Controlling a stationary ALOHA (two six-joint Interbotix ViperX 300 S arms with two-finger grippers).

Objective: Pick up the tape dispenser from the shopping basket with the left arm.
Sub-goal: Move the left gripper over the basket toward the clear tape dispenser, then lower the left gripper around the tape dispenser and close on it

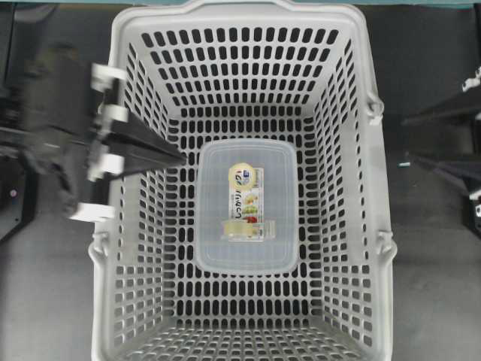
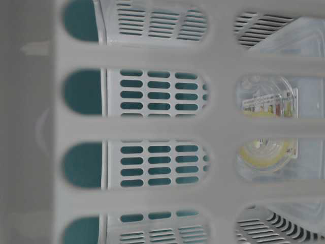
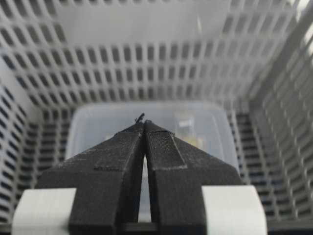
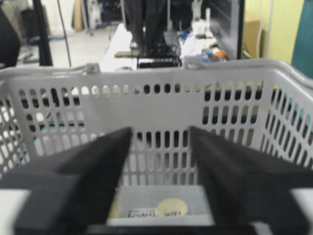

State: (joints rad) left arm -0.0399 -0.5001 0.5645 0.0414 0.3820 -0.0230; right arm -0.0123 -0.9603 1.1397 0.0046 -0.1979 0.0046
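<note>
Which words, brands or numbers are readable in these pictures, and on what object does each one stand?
Label on the food box: vertical Japanese print beside a yellow circle, too small to quote reliably.
Same label seen through the basket wall, table-level view: blurred, unreadable.
Same label in the right wrist view: one line of print, too blurred.
Tape dispenser: no text visible.

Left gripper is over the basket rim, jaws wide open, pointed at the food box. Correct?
Not quite. The left gripper is shut: the left wrist view shows its fingers meeting at the tips. The rest holds: it reaches over the basket rim and points toward the food box.
</note>
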